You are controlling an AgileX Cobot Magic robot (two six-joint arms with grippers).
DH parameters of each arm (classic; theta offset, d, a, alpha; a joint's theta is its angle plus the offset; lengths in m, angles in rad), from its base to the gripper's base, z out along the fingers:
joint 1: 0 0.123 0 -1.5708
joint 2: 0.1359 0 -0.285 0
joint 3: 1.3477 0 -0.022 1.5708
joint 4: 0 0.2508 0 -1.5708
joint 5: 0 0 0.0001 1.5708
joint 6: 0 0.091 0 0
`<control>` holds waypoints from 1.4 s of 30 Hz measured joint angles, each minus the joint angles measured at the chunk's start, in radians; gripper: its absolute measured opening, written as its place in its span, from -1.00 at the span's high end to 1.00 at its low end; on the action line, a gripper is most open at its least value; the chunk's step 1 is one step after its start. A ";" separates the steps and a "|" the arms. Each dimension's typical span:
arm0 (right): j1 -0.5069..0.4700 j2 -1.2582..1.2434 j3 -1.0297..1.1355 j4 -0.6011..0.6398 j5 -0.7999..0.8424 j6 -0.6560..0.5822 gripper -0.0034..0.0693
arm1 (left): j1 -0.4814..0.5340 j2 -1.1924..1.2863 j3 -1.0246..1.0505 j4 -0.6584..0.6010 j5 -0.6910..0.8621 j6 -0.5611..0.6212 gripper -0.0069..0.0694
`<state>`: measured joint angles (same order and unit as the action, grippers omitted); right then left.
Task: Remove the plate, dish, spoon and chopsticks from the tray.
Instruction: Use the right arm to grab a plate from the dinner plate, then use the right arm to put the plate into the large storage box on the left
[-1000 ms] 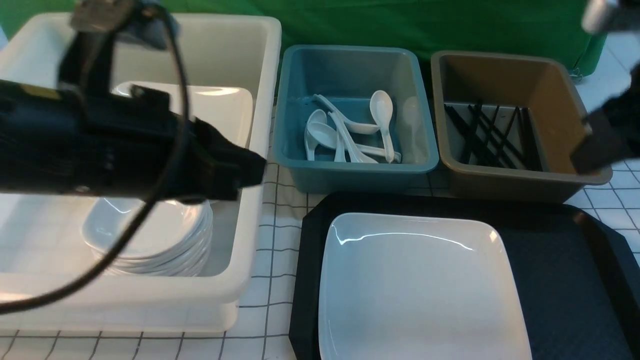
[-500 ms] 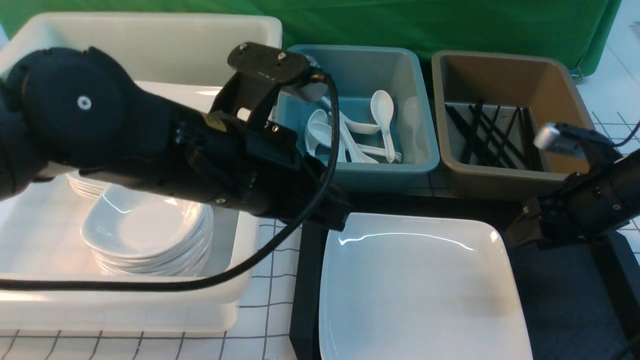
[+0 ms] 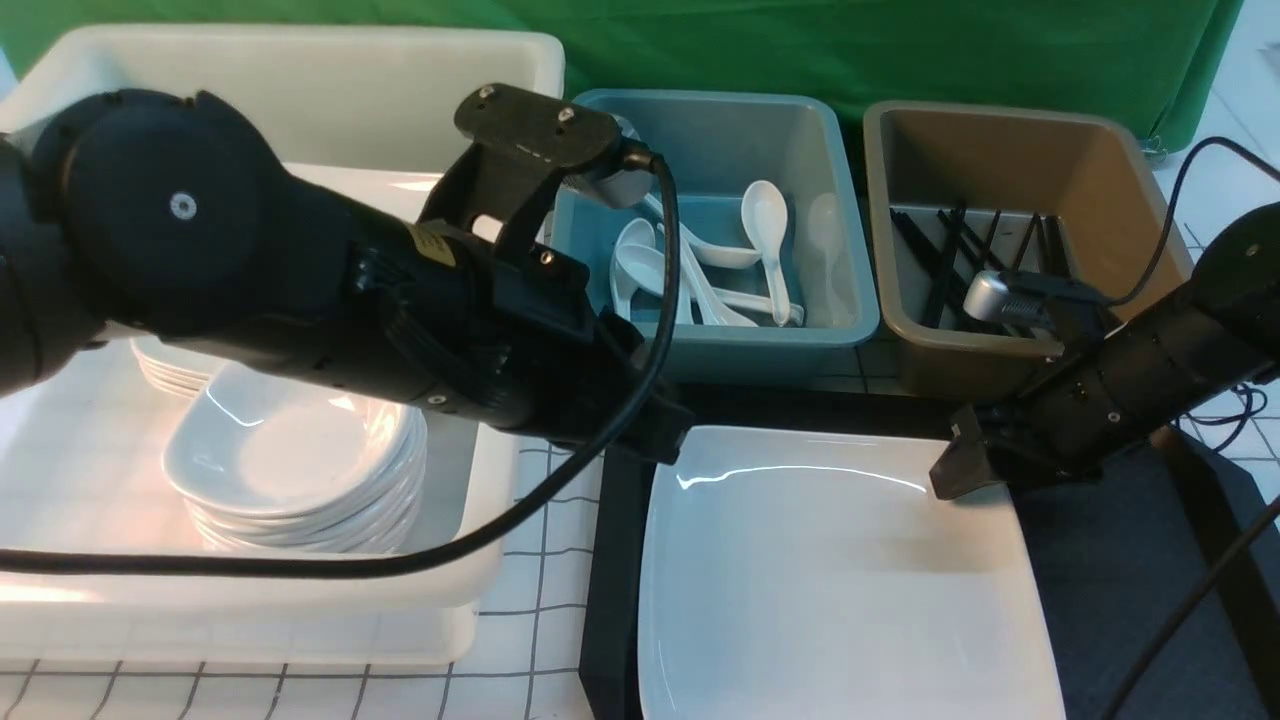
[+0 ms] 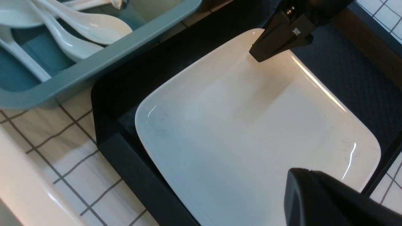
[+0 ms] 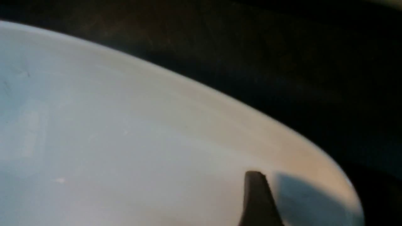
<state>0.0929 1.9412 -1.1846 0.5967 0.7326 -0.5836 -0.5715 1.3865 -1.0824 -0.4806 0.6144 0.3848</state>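
Note:
The large white square plate (image 3: 830, 590) lies on the black tray (image 3: 1110, 570). My left gripper (image 3: 665, 435) is shut with nothing in it, at the plate's far left corner; its black fingers (image 4: 314, 194) hang over the plate (image 4: 245, 131). My right gripper (image 3: 950, 480) sits at the plate's far right corner. One of its fingers (image 5: 254, 191) rests above the plate (image 5: 125, 141) just inside the rim; the other is hidden. Spoons (image 3: 700, 270) lie in the blue tub, chopsticks (image 3: 960, 270) in the brown tub, and dishes (image 3: 290, 470) are stacked in the white tub.
Behind the tray stand the blue tub (image 3: 700, 345) and the brown tub (image 3: 950, 365). The big white tub (image 3: 540, 80) is at the left, under my left arm. The right arm's cable (image 3: 1180, 640) crosses the tray's right side.
My left arm swung from over the white tub to the plate's far left corner, then held still. My right arm came in from the right and reached the plate's far right corner.

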 joint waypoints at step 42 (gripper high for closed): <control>0.088 -0.508 -0.400 -0.094 0.189 0.064 0.80 | 0.331 -0.076 -0.224 0.166 0.214 -0.132 0.83</control>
<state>0.1812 1.4329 -1.5850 0.5025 0.9213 -0.5201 -0.2403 1.3100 -1.3062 -0.3146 0.8279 0.2530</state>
